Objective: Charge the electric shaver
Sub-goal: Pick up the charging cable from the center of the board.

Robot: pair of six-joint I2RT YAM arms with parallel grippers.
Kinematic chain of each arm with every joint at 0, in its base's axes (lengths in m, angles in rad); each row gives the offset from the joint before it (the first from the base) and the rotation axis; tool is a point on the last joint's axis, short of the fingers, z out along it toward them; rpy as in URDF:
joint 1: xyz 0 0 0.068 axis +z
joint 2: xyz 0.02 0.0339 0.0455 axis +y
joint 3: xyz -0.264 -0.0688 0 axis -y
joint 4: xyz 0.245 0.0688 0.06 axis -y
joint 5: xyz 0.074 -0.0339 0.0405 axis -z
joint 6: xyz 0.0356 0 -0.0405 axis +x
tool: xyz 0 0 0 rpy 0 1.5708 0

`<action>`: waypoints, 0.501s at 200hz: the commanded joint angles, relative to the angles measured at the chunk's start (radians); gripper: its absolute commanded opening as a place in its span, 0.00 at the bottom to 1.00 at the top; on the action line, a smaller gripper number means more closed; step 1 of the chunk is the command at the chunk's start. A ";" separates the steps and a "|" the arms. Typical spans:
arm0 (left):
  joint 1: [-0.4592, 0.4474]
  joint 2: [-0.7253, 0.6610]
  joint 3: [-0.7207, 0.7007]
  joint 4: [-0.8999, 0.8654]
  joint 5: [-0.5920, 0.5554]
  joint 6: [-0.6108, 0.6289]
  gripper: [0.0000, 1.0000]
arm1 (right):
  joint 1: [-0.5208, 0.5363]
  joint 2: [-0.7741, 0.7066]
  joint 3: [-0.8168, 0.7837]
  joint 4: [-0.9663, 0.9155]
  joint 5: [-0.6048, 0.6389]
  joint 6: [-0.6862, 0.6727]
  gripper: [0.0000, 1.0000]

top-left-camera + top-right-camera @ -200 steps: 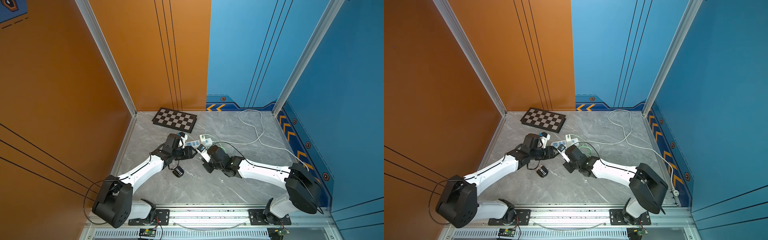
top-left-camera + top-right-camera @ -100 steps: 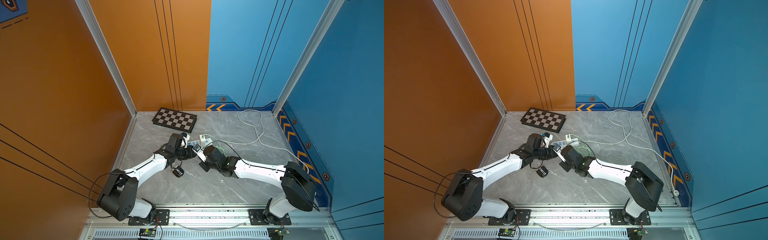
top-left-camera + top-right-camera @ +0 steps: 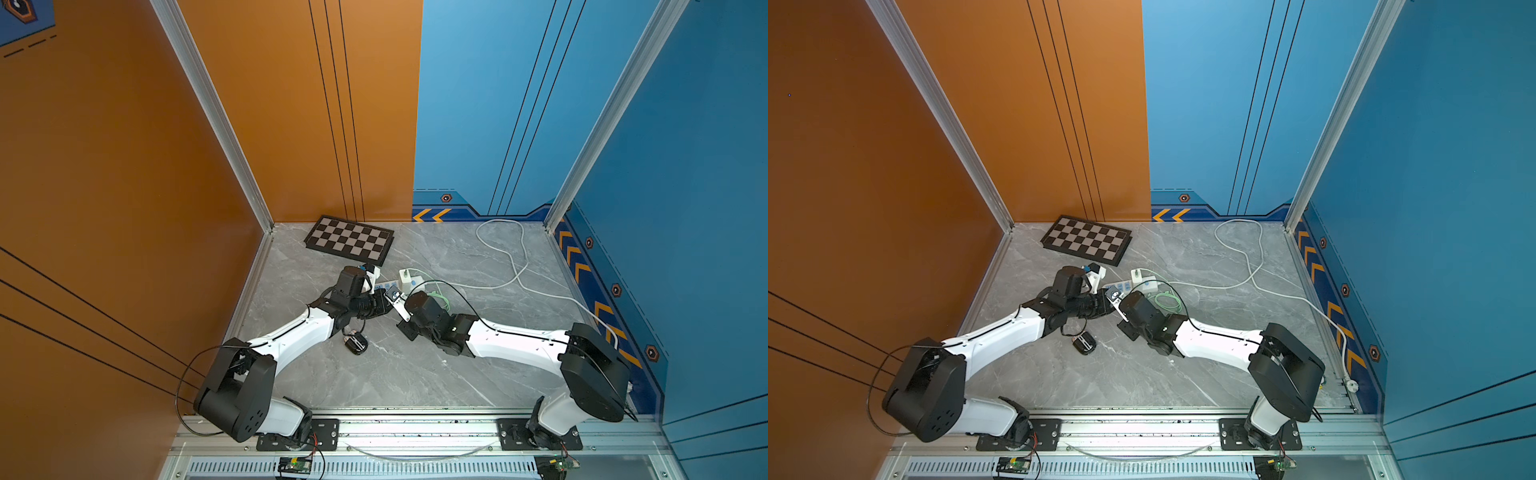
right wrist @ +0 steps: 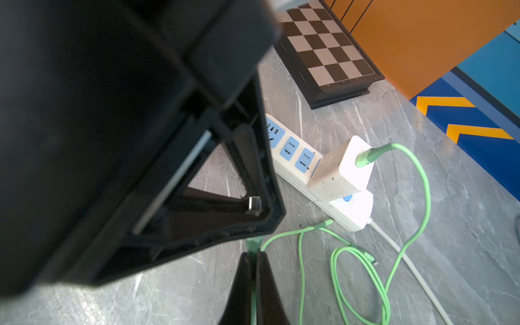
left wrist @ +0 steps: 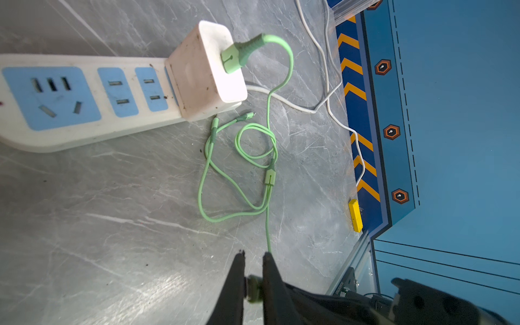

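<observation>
The electric shaver (image 3: pixel 355 344) (image 3: pixel 1084 344), small and glossy black, lies on the grey table just in front of my left forearm, untouched. A green charging cable (image 5: pixel 202 180) runs from the white charger block (image 5: pixel 208 70), which is plugged into the white-and-blue power strip (image 5: pixel 84 98). My left gripper (image 5: pixel 253 254) is shut on a green connector of that cable. My right gripper (image 4: pixel 253 254) is shut on the same green cable (image 4: pixel 301 270) just behind it. In both top views the two grippers meet tip to tip (image 3: pixel 390 307) (image 3: pixel 1116 309), beside the strip.
A chessboard (image 3: pixel 349 240) lies at the back by the orange wall. The strip's white cord (image 3: pixel 515 266) loops across the right rear of the table. A small yellow block (image 5: pixel 355 215) sits by the blue wall. My left gripper's black body (image 4: pixel 112 140) fills much of the right wrist view.
My left gripper's jaws have closed onto the green connector. The right gripper, still shut on the cable, has risen a little. The shaver has not moved.
</observation>
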 commanded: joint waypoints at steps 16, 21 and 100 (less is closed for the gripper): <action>-0.007 0.006 -0.009 -0.013 0.031 0.011 0.00 | 0.003 0.013 0.029 0.052 0.036 0.001 0.00; -0.006 0.005 -0.011 -0.013 0.032 0.013 0.00 | 0.002 0.010 0.026 0.051 0.033 0.007 0.00; 0.013 -0.009 -0.043 0.013 0.050 0.029 0.00 | -0.111 -0.107 -0.047 0.037 -0.169 0.108 0.25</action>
